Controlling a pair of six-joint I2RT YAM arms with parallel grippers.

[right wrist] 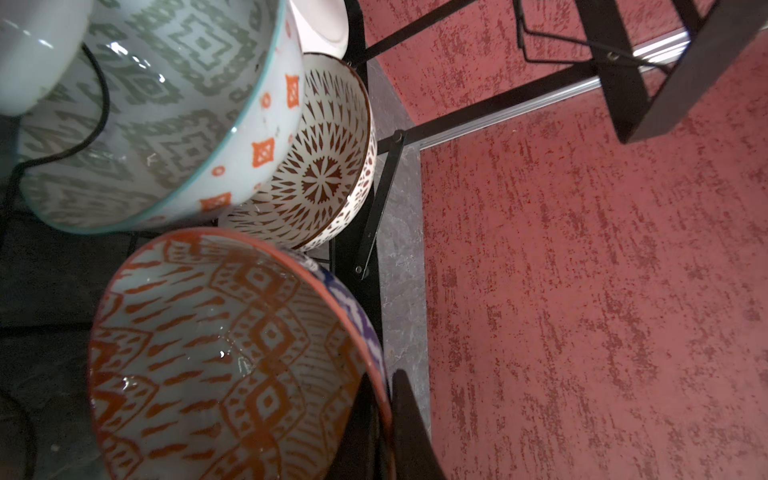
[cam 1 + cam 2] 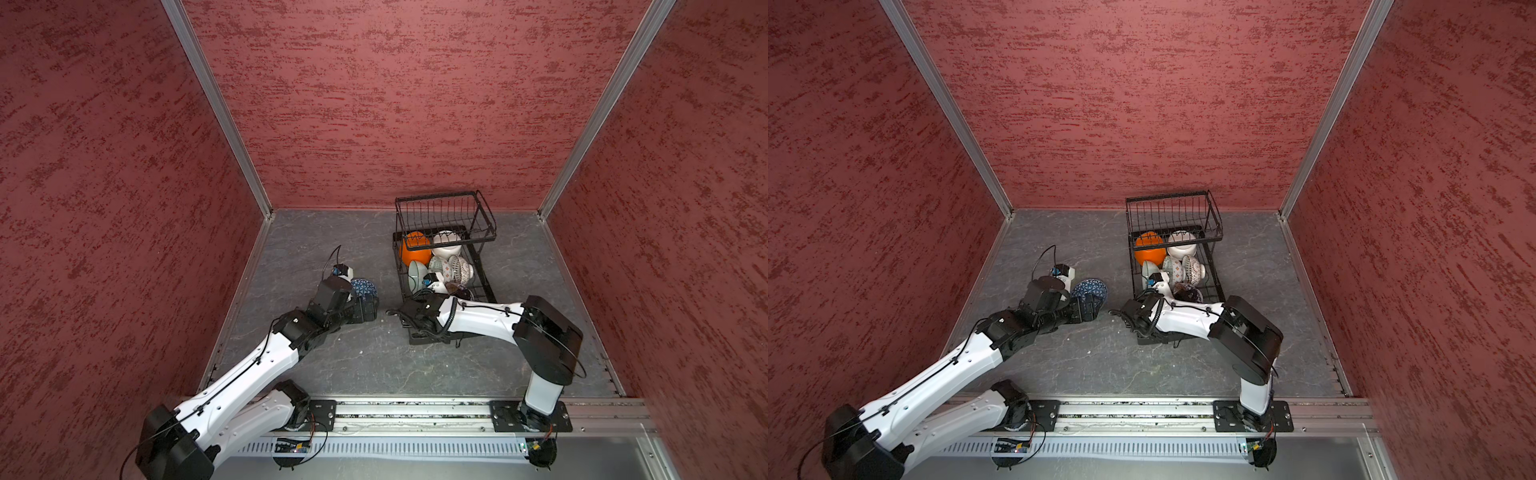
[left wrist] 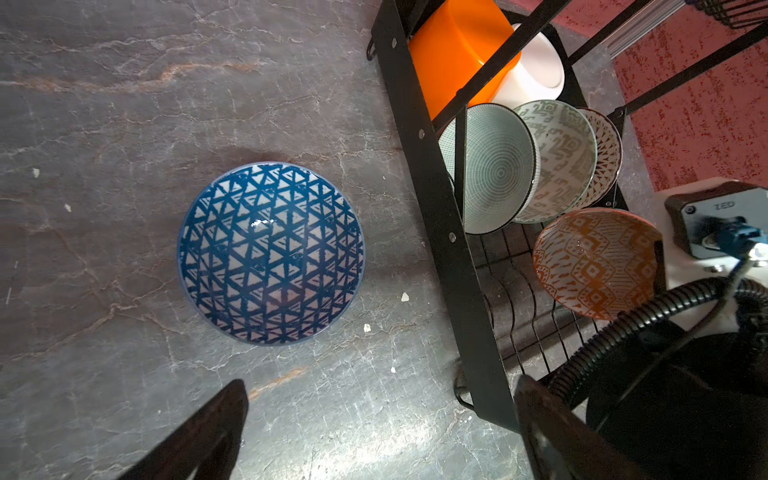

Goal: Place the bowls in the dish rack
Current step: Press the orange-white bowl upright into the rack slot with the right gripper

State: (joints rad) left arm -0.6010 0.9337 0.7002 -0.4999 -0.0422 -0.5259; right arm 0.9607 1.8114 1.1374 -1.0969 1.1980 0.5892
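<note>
1. Between the clenched jaws of the right gripper (image 1: 383, 386) sits the rim of a round white ceramic bowl patterned in red-orange (image 1: 216, 357), with one finger inside it and one outside
2. The left gripper (image 3: 380, 401) is released, its jaws spread wide above the grey marbled table (image 3: 104, 124) and grasping nothing
3. The gripped bowl is tilted over the flat base of the black wire two-tier dish rack (image 3: 436, 187)
4. Just beyond it, a pale grey-green ringed bowl (image 3: 490, 170), a grey-patterned bowl (image 3: 561, 158) and a brown-patterned bowl (image 1: 328, 166) stand on edge in the rack
5. A plain orange bowl (image 3: 457, 50) and a plain white bowl (image 3: 536, 70) lie below the raised basket
6. A blue triangle-patterned bowl (image 3: 270, 253) sits upright on the table beside the rack, apart from it
</note>
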